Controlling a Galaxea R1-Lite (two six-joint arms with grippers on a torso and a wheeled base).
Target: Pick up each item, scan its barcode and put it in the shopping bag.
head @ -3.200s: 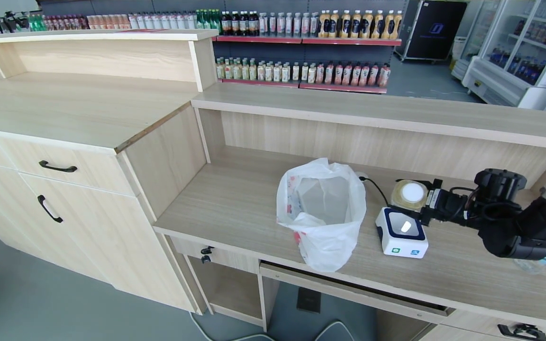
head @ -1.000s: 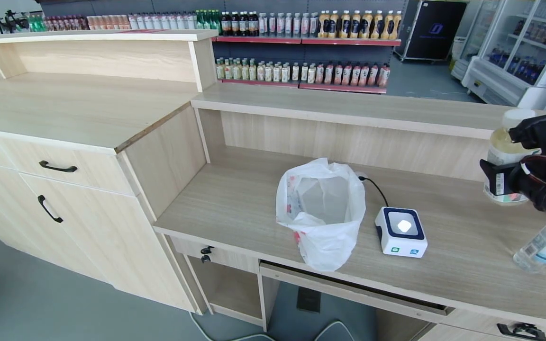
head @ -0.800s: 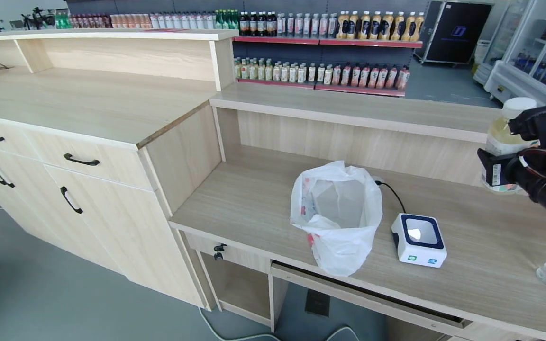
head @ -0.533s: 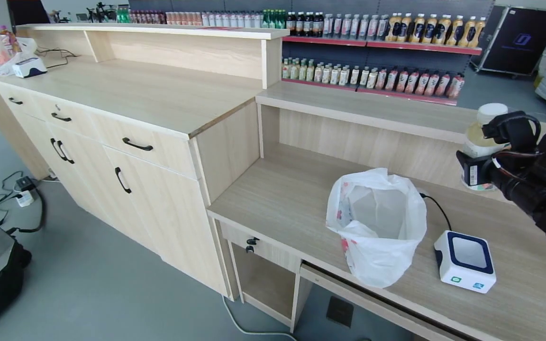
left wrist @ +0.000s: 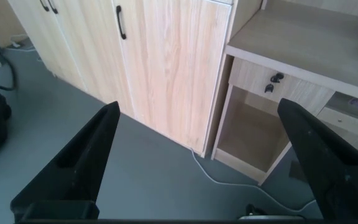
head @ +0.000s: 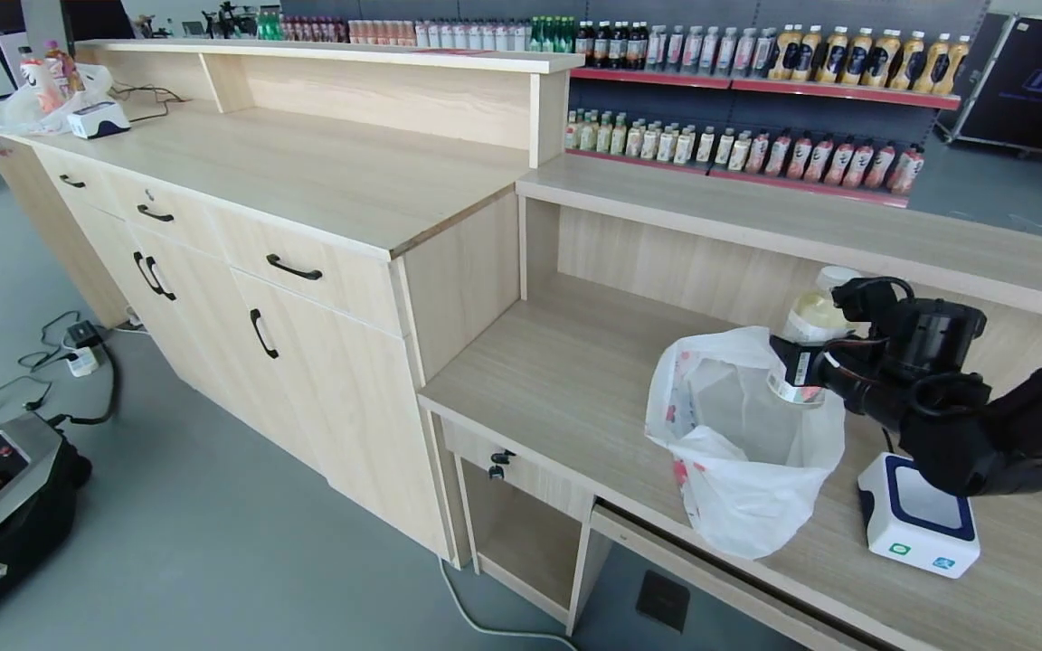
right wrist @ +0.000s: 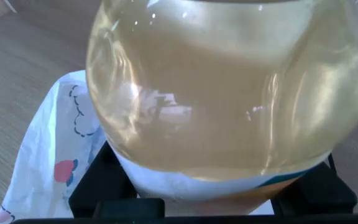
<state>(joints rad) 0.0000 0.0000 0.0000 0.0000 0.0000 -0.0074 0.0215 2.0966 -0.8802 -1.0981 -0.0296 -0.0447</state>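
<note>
Bottle: we see a bottle point(head: 812, 318) of pale yellow drink with a white cap. It is held off the desk point(head: 557, 380), roughly upright, just above the far right rim of the bag point(head: 743, 470). From the right wrist view its clear body point(right wrist: 229, 93) hangs over the bag's printed edge point(right wrist: 55, 162).
Right gripper: the right gripper point(head: 797, 366) is clenched on the bottle's labelled lower part. We see its black fingers point(right wrist: 101, 186) pressed against the label on either side.
Left gripper: the left gripper point(left wrist: 197, 106) hangs low over the grey floor, in front of the cabinet doors and the desk's lower shelf. Its two black fingers point(left wrist: 79, 162) are spread wide with nothing between them.
Bag: white plastic, mouth open and standing up, near the front edge of the desk. It looks empty inside.
Scanner: a white box with a dark blue top point(head: 919, 529) sits near the desk's front edge, just beside the bag on its right.
Cabinet: we see a taller wooden cabinet point(head: 259, 271) with black handles adjoining the desk's left edge.
Shelves: rows of drinks point(head: 738, 145) stand behind the desk's raised back ledge.
</note>
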